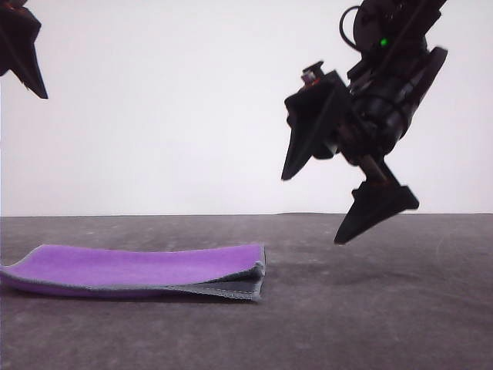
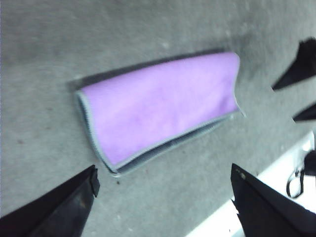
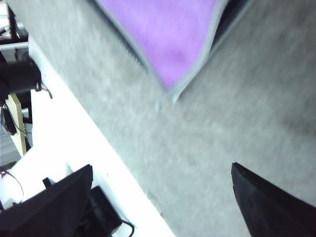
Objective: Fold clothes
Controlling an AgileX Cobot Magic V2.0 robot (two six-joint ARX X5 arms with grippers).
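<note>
Front view: nearest us, the cloth [image 1: 139, 271] lies on the grey table [image 1: 385, 308], left of centre, already doubled over once. Its purple face is up and a dark grey layer peeks out beneath at the right end, where the edges do not quite meet. Beyond and to the right, the right gripper [image 1: 350, 196] hangs in the air above the table, jaws spread, holding nothing and well clear of the cloth. At the upper left corner a dark part of the left gripper [image 1: 19, 50] shows, high above the cloth's far end; from this angle alone we cannot tell how its jaws stand.

We judge one fold done. Whether a second fold is wanted, or only a squaring of the loose corner, the pictures do not settle.

Left wrist view adds what the front cannot: seen from above, the cloth [image 2: 158, 108] is a long folded rectangle with a pale stitched edge, the grey underlayer sticking out along one long side. The left gripper [image 2: 163, 197] is spread wide and empty above the cloth. Right wrist view, blurred, shows one corner of the cloth [image 3: 173, 39], the table's edge with white floor beyond, and the right gripper [image 3: 160, 202] parted with nothing between.
</note>
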